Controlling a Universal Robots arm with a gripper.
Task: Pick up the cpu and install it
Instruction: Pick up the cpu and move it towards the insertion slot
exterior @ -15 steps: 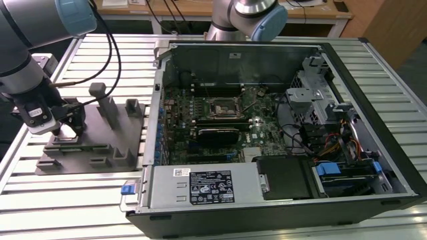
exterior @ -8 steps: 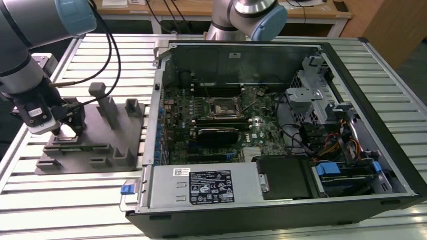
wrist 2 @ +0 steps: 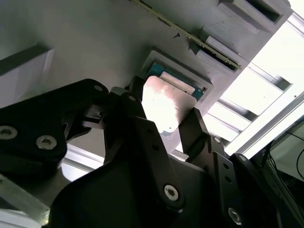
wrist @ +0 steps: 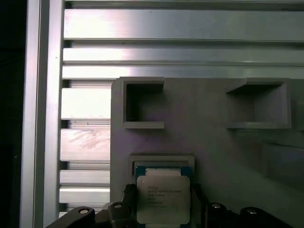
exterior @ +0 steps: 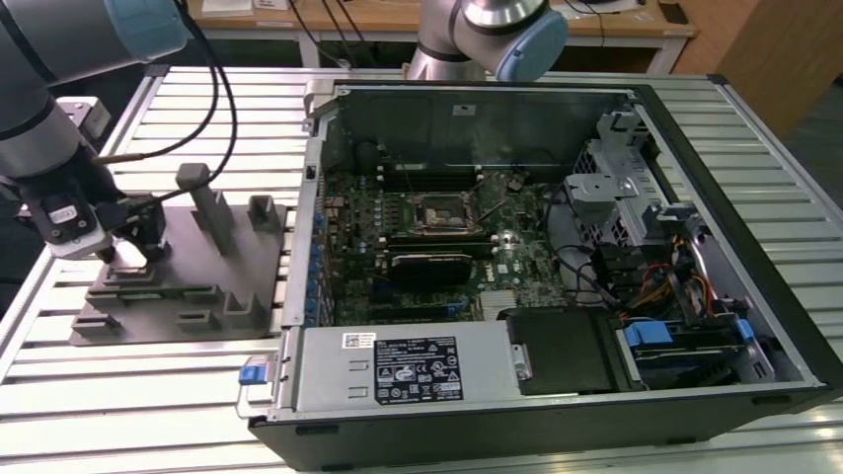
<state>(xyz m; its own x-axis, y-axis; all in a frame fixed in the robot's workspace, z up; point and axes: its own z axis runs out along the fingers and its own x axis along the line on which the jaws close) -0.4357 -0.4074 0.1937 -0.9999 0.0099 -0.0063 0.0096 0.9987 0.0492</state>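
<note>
The cpu (wrist: pixel 163 199) is a flat square chip with a pale silver top. It sits between the black fingers (wrist 2: pixel 135 114) of my gripper (wrist 2: pixel 164 114), which is shut on it. The chip is just over a pocket (wrist: pixel 163 166) in the grey fixture plate (wrist: pixel 213 156); I cannot tell whether it still touches the pocket. In the exterior view my gripper (exterior: pixel 128 255) is low over that fixture (exterior: pixel 172 296) on the exterior view's left. The black socket frame (exterior: pixel 439 212) lies in the middle of the motherboard inside the open computer case (exterior: pixel 737 247).
Upright grey fixture blocks (exterior: pixel 211 207) stand beside my gripper. The case's left wall (exterior: pixel 310 178) rises between fixture and motherboard. A second arm's base (exterior: pixel 495 35) stands behind the case. Cables and drive cages (exterior: pixel 633 197) crowd the case's right side. Slatted aluminium table (wrist: pixel 85 104) surrounds the fixture.
</note>
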